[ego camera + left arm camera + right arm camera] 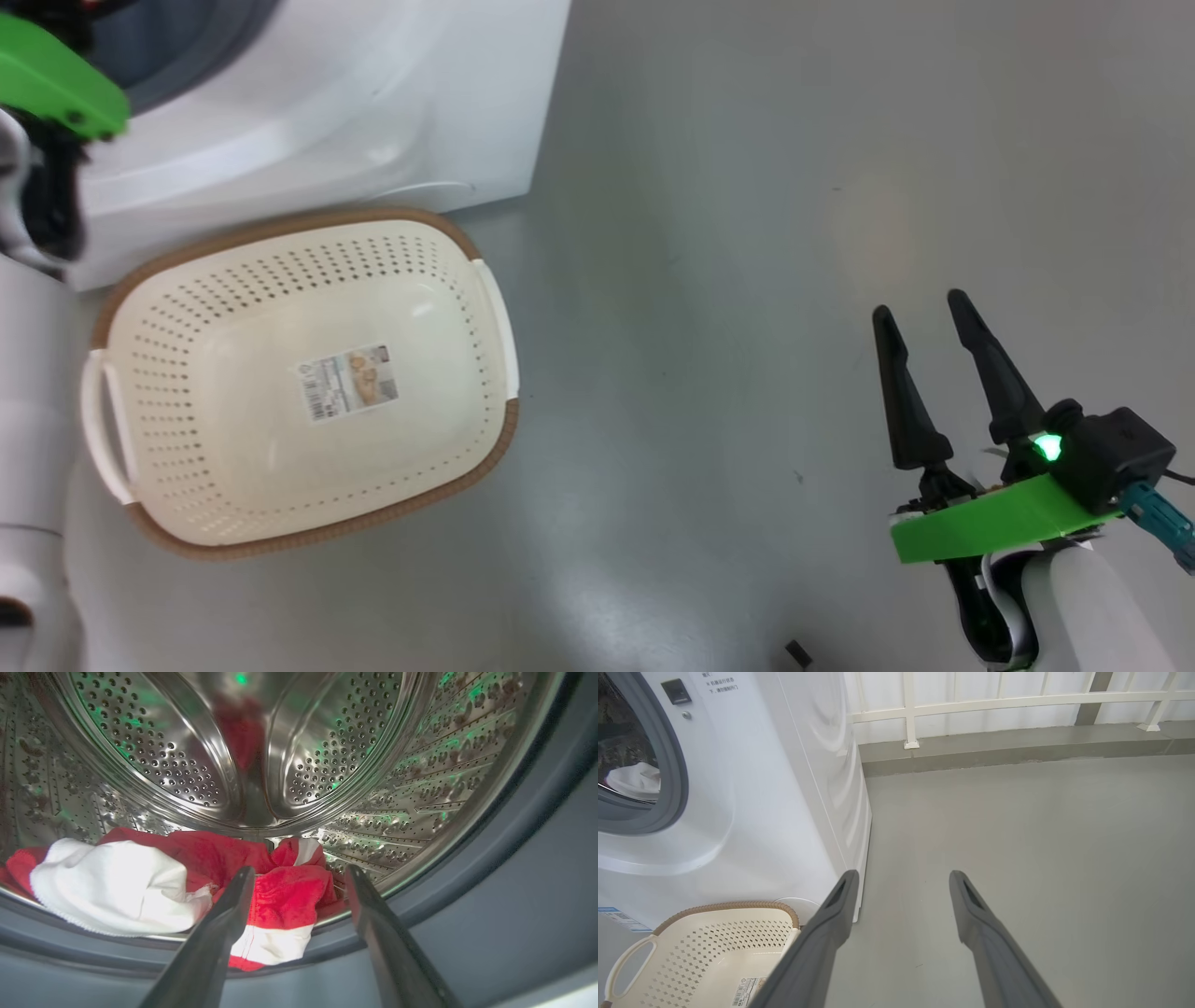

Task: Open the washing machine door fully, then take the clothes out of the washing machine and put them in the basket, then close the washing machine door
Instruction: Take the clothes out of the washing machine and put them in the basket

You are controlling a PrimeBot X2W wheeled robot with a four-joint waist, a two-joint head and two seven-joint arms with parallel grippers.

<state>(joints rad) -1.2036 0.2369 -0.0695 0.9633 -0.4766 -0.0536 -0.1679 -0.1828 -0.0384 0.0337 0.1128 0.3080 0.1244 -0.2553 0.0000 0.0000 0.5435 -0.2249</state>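
My left gripper (299, 870) is open at the mouth of the steel drum (327, 756) of the washing machine (327, 112). Its fingers point at the clothes, a red garment with white stripes (289, 896) and a white piece (117, 886), which lie at the drum's front edge, partly over the grey rubber ring (514, 882). On the floor in front of the washer stands the cream basket (308, 222), with nothing in it but its label. My right gripper (920, 305) hangs open over bare floor, right of the basket (724, 905). The washing machine door is out of view.
Grey floor (747, 280) stretches to the right of the washer (761, 788). A raised kerb (1017, 746) and a white railing (994, 702) close the far side. My pale left forearm (33, 420) runs along the basket's left side.
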